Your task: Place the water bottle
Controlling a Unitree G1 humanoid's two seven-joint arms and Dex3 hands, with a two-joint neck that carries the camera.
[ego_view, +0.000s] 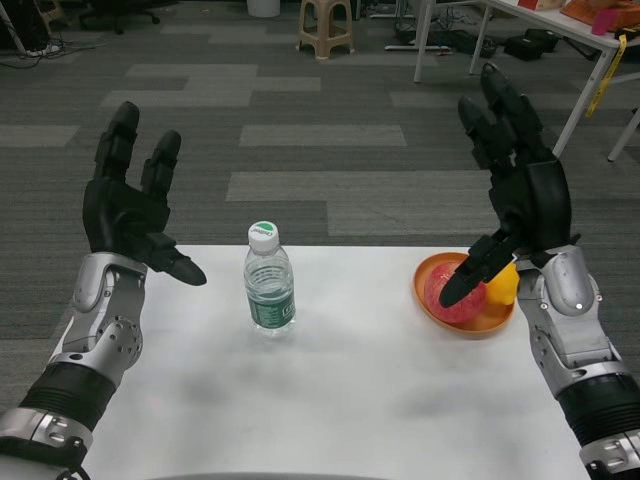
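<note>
Clear plastic water bottle [269, 279] stands upright on our table [350, 400], untouched; left hand [130, 205] and right hand [515, 185] spread, holding nothing. Placing looks either done or unstarted.

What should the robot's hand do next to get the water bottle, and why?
Probably move the left hand rightward toward the water bottle. The bottle stands upright and untouched, both hands are raised and open, and the left one is nearer.

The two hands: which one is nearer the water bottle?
The left hand, open beside the water bottle; the right hand hovers over the orange dish.
</note>
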